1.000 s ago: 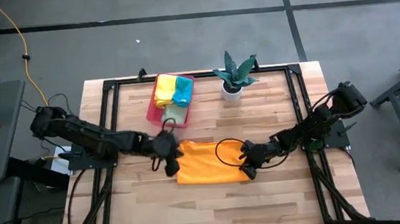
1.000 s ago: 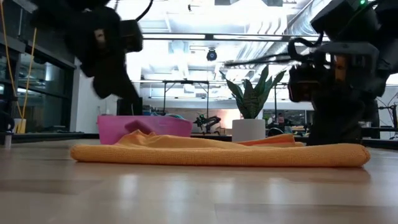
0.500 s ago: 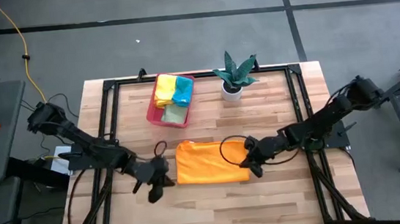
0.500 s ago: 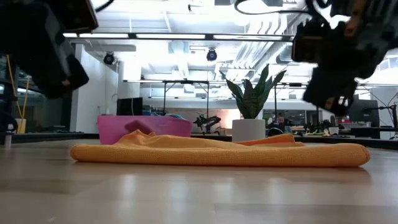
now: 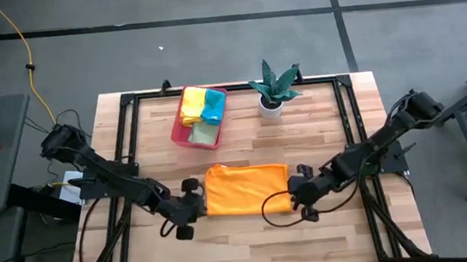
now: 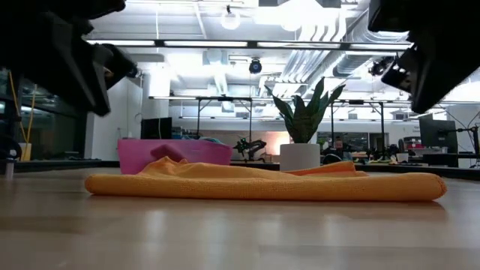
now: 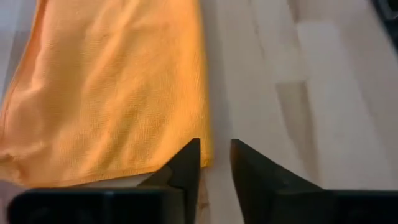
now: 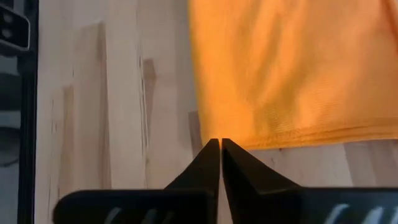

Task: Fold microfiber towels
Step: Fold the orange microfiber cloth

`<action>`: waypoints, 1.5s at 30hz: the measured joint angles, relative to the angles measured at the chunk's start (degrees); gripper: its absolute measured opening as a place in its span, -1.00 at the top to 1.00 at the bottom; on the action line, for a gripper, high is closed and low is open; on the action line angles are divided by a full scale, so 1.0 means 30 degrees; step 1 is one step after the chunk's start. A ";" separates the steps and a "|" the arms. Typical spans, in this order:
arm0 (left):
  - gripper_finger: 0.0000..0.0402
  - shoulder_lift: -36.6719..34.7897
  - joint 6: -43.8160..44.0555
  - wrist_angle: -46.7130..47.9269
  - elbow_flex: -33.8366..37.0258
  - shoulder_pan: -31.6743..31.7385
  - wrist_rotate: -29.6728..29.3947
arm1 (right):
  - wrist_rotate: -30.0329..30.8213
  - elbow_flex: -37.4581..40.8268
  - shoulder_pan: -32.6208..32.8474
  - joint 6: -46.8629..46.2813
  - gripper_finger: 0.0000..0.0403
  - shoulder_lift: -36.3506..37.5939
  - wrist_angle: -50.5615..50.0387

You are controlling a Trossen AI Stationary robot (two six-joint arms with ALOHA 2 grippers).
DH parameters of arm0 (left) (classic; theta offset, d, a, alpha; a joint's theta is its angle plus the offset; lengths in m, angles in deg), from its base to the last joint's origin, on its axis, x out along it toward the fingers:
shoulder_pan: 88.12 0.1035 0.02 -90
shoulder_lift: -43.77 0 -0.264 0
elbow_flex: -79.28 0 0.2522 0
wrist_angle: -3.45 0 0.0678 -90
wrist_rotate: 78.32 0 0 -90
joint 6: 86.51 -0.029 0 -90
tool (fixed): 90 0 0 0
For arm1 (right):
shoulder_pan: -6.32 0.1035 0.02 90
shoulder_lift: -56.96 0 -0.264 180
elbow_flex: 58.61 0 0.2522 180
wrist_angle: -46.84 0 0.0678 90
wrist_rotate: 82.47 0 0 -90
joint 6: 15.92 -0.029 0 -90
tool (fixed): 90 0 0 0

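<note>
An orange towel [image 5: 248, 190] lies folded flat on the wooden table's middle, and it shows as a low, long pad [image 6: 262, 185] in the low view. My left gripper [image 5: 194, 206] hovers just off the towel's left edge. Its fingers stand a little apart over the towel's near left corner [image 7: 202, 155]. My right gripper [image 5: 297, 199] hangs by the towel's near right corner [image 8: 205, 140], shut [image 8: 219, 146] and with nothing in it. In the low view both arms show dark and raised above the cloth. More towels, yellow, teal and light green, lie in the pink tray [image 5: 178, 129].
The pink tray stands at the far middle-left of the table. A potted plant [image 5: 272, 88] in a white pot stands to its right. A black frame [image 5: 128, 141] runs around the tabletop. Bare wood [image 5: 252, 237] lies between the towel and the near edge.
My left gripper has swung from over the towel's far left corner toward the near edge, off the towel's left side. My right gripper has risen from the towel's right end and drawn slightly toward the near edge. The towel has stayed flat and still.
</note>
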 joint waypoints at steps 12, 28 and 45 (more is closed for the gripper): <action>0.16 0.3067 -0.1946 -0.0979 -0.0049 -0.0007 0.0634 | -0.0232 -0.0048 0.0370 -0.0051 0.28 -0.1964 -0.0012; 0.20 0.5122 -0.1422 -0.2227 -0.0108 -0.0007 0.0531 | -0.0254 -0.0048 0.0321 -0.0155 0.26 -0.2259 0.0351; 0.98 0.5136 -0.1214 -0.2381 -0.0079 -0.0022 0.0706 | -0.0262 -0.0048 0.0364 0.3937 0.26 -0.4549 0.2969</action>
